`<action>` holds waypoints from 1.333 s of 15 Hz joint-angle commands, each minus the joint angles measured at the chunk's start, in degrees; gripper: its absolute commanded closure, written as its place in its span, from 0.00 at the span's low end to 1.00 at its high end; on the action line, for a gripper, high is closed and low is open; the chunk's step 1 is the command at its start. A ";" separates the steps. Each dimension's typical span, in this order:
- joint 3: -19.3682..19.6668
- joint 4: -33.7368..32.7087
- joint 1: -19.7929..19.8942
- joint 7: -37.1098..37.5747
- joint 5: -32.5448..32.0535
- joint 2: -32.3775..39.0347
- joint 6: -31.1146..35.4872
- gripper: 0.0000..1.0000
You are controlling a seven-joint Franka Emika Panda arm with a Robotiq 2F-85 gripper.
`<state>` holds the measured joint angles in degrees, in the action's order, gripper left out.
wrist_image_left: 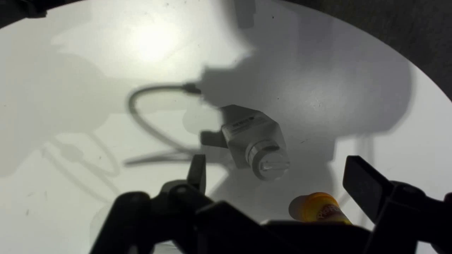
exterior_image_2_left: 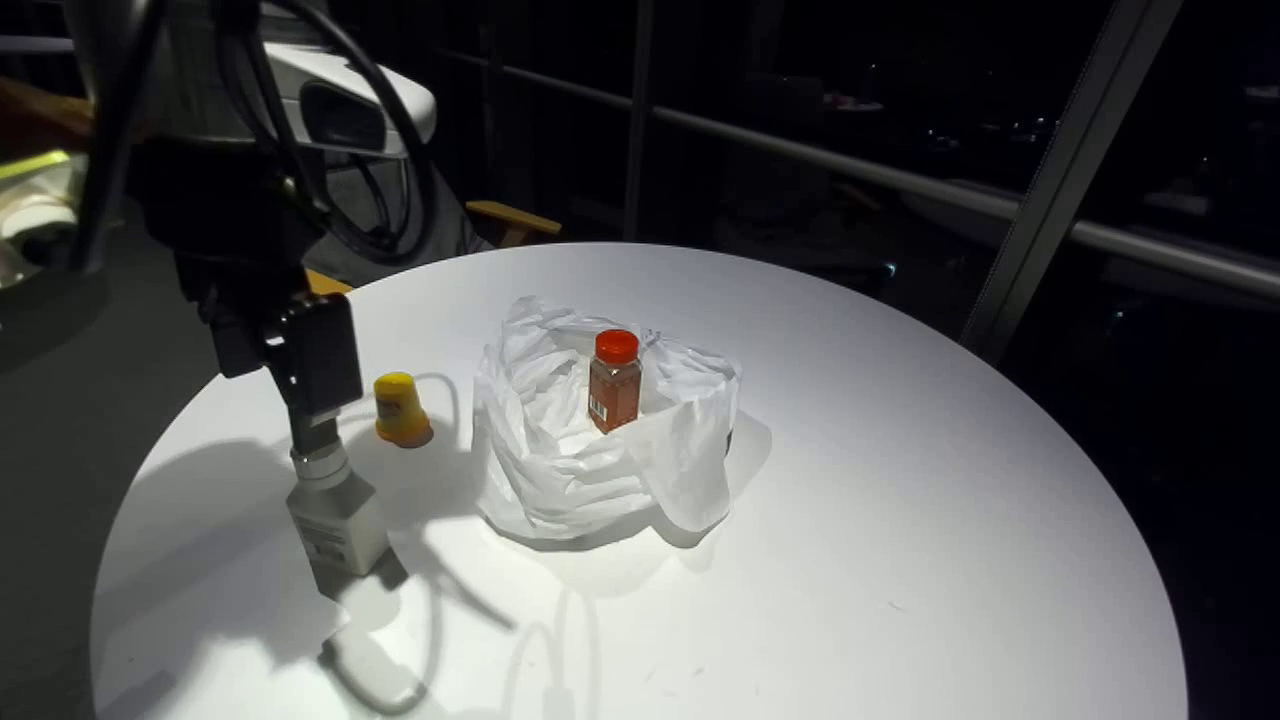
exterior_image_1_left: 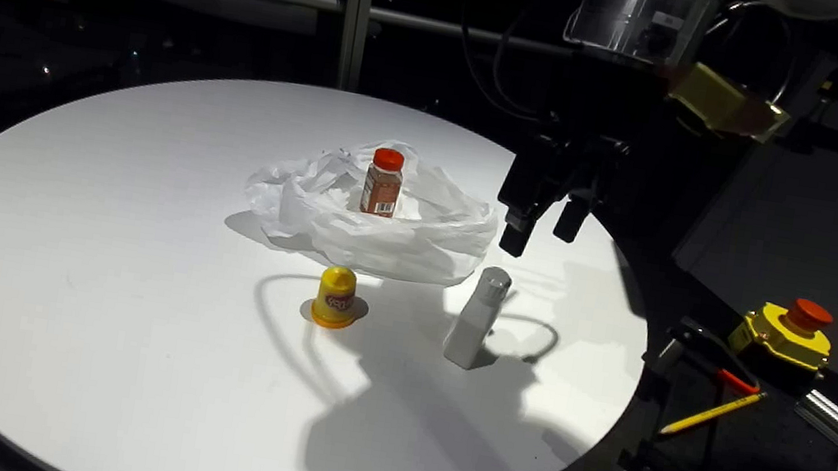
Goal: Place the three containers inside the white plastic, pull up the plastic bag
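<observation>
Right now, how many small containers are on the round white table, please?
3: a red-capped bottle inside the white plastic bag, a yellow tub beside the bag, and a pale square bottle nearest the black gripper. The bag may hide more.

In an exterior view I have the white plastic bag lying crumpled toward the far edge of the round worktop, its mouth spread open. Inside it the red-capped jar stands upright, brownish-red through its clear sides. Outside the bag I can see the yellow Play-Doh tub standing on its wider orange rim, near the bag and on the near-edge side of it. The white bottle, angular with a shiny grey cap, also stands outside, upright and nearer the right edge than the tub.
</observation>
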<state>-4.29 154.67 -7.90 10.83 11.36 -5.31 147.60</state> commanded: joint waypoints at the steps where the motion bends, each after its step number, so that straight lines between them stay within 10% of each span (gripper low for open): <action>1: -1.91 2.26 -0.97 -2.16 2.75 0.42 6.94 0.00; 15: -2.72 1.42 -0.96 1.46 -1.39 11.74 24.04 0.00; 16: -2.11 1.38 -1.03 2.01 -2.33 11.82 24.34 0.25; 20: 3.48 1.85 -2.77 8.13 -14.31 11.42 22.82 0.51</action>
<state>-4.90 156.52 -8.98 13.48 5.41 6.27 170.31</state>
